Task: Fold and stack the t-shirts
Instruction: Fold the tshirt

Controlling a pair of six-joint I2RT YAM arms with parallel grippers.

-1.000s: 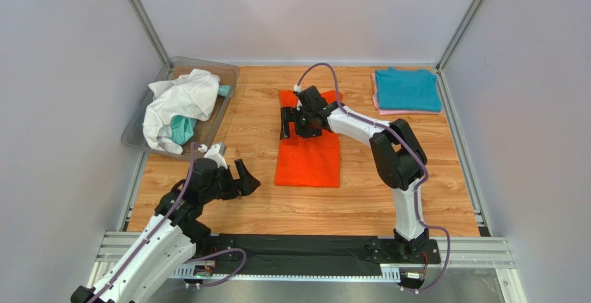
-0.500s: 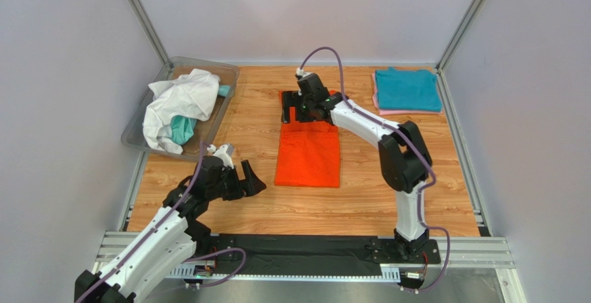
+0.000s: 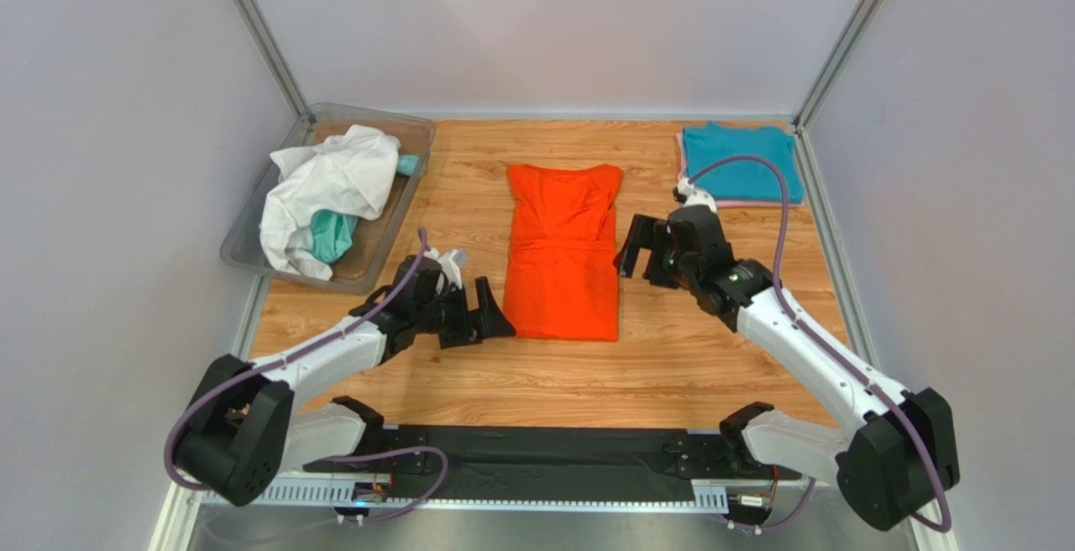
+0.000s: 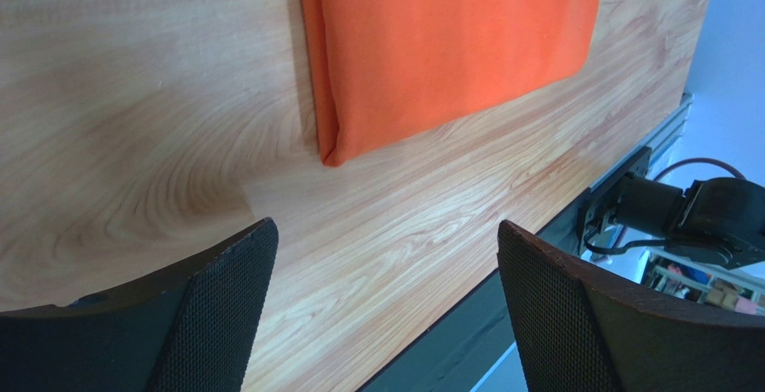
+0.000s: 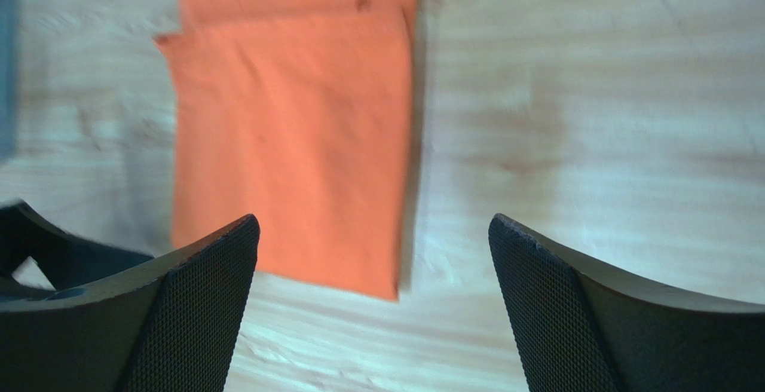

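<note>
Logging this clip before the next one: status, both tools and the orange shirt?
Left tool open, empty, short of orange t-shirt's near left corner. Right tool open, empty, off its right edge. Shirt flat, folded narrow. Nothing in the way.

Top view: bright, even, diffuse light. The orange t-shirt (image 3: 563, 253) is sharp, with faint soft shadows on the table (image 3: 568, 375) beside it. Left wrist view: the shirt's corner is crisp, and a broad soft shadow lies left of it. Right wrist view: shirt and wood grain are smeared by blur.
</note>
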